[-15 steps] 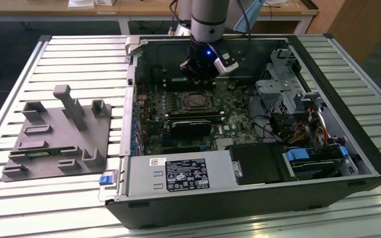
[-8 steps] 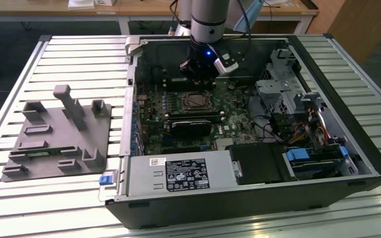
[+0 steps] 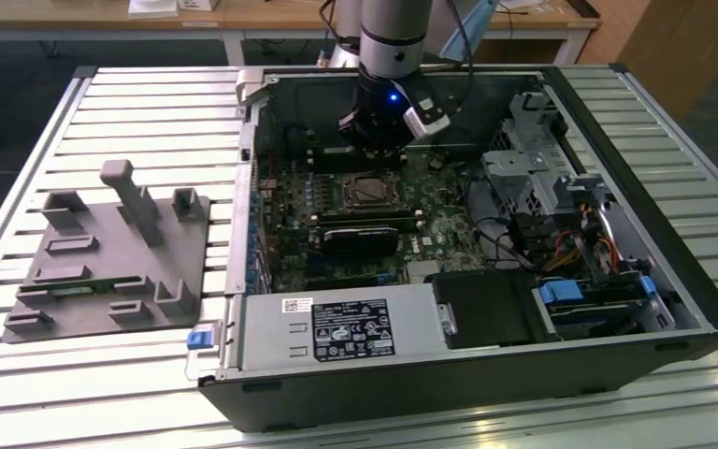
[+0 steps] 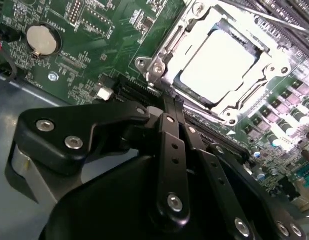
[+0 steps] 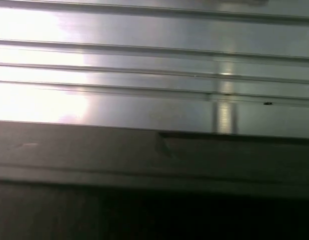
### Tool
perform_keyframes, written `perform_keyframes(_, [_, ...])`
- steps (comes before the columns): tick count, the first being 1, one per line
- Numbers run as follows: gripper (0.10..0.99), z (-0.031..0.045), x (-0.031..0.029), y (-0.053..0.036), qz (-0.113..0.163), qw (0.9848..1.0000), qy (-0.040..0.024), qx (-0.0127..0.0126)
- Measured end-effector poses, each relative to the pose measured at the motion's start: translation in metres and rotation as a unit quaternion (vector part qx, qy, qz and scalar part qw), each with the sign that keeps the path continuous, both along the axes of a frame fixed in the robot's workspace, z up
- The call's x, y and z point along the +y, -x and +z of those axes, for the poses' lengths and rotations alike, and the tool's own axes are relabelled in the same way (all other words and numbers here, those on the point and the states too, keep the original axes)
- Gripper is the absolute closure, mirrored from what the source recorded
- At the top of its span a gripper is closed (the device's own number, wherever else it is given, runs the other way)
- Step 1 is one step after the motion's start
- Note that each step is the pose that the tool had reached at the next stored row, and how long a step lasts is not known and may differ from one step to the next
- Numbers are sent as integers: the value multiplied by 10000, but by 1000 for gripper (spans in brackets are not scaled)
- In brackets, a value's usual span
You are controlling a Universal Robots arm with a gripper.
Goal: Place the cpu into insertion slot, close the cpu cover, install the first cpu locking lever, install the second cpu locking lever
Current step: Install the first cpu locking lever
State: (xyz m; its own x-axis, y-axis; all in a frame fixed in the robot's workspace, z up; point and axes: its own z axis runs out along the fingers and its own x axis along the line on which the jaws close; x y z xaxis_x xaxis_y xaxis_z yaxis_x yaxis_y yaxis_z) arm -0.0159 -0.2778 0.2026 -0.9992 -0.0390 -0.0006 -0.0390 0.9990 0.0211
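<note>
The open computer case (image 3: pixel 658 234) lies on a slatted table with the green motherboard (image 3: pixel 440 201) facing up. The insertion slot (image 3: pixel 366 190) sits near the board's middle. In the second wrist view the cpu (image 4: pixel 219 62) lies flat in it, its metal top glaring bright. The silver cpu cover (image 4: pixel 167 50) lies down around it as a frame. My gripper (image 3: pixel 376 154) hangs just behind the slot. In the second wrist view the black gripper (image 4: pixel 164 102) is shut, holds nothing, and its tip is close to one corner of the cover.
A black card (image 3: pixel 359 232) stands just in front of the slot. The power supply (image 3: pixel 334 332) and drive bays (image 3: pixel 583 299) fill the case's front; a metal cage (image 3: pixel 527 178) stands at the exterior view's right. A grey fixture (image 3: pixel 109 253) rests on the table (image 3: pixel 147 103).
</note>
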Motion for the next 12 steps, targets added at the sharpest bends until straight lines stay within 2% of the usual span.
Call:
perform_keyframes(5, [973,-26,4,-4,1,9999,115,1])
perform_keyframes(12, [973,-50,10,-17,0,9999,134,2])
